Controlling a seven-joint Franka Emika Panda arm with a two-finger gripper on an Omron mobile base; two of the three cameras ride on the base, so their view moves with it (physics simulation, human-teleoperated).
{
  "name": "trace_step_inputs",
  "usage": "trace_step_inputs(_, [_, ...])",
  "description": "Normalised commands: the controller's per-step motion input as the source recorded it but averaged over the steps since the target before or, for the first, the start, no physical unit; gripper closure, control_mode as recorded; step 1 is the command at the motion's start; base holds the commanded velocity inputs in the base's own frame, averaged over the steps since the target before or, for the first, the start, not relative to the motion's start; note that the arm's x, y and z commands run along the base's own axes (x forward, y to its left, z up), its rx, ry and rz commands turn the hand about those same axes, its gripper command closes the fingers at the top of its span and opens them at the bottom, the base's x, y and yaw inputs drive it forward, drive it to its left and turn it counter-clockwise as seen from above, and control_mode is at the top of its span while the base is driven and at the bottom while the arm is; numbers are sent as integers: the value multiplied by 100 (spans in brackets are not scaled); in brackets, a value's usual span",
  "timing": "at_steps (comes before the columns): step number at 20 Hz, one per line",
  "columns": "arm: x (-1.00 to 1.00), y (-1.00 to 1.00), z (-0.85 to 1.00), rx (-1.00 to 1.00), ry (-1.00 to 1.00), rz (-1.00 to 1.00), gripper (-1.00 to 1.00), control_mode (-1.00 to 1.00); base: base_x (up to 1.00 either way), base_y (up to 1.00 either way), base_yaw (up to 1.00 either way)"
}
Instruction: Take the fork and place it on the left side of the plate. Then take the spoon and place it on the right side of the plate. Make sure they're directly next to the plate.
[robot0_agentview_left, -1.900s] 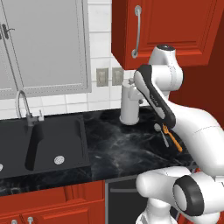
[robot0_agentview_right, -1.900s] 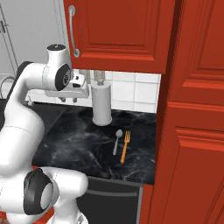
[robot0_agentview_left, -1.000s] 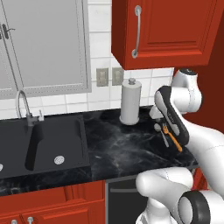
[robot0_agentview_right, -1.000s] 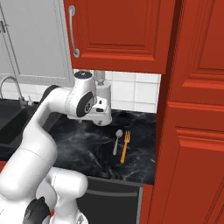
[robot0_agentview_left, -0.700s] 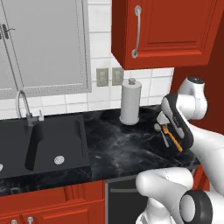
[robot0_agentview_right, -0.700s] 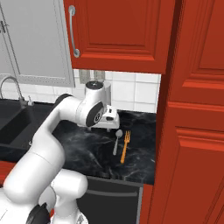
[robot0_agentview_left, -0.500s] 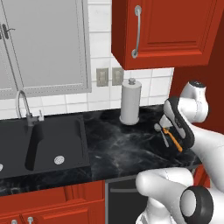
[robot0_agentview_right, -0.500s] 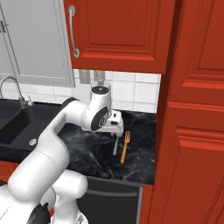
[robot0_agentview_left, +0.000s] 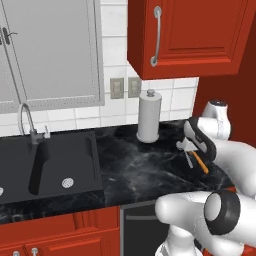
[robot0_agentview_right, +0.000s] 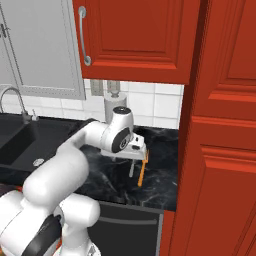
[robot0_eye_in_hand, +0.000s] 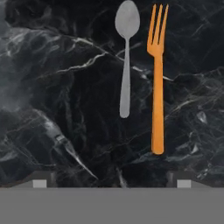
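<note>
- The arm has swung right from near the paper towel roll (robot0_agentview_left: 149, 116), and the gripper (robot0_agentview_right: 137, 149) now hangs above the cutlery.
- Its jaws are spread wide, holding nothing.
- The fork (robot0_eye_in_hand: 156, 78) lies flat on the counter (robot0_agentview_left: 130, 165), just beside the spoon (robot0_eye_in_hand: 126, 57), parallel, right of the roll.

Glossy white arm (robot0_agentview_right: 75, 155), dark round joints.

Arm reaching right, pincer empty

The pincer (robot0_agentview_right: 135, 148) is pointing down at the right of the scene, its jaws standing wide apart, gripping nothing.
</note>
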Motion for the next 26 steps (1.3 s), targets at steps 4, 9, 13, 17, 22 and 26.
trace_step_inputs(4, [27, -41, -23, 0, 12, -5, -100, -100, 0, 0, 0])
trace_step_inputs(9, [25, -48, -10, 0, 8, -4, -100, -100, 0, 0, 0])
trace_step_inputs(13, [33, -34, -14, 0, 5, -2, -100, -100, 0, 0, 0])
trace_step_inputs(17, [28, -12, -30, 0, 4, 0, -100, -100, 0, 0, 0])
trace_step_inputs(22, [15, -2, -30, 0, 0, 0, -100, -100, 0, 0, 0])
trace_step_inputs(26, [6, -1, -19, 0, 0, 0, -100, -100, 0, 0, 0])
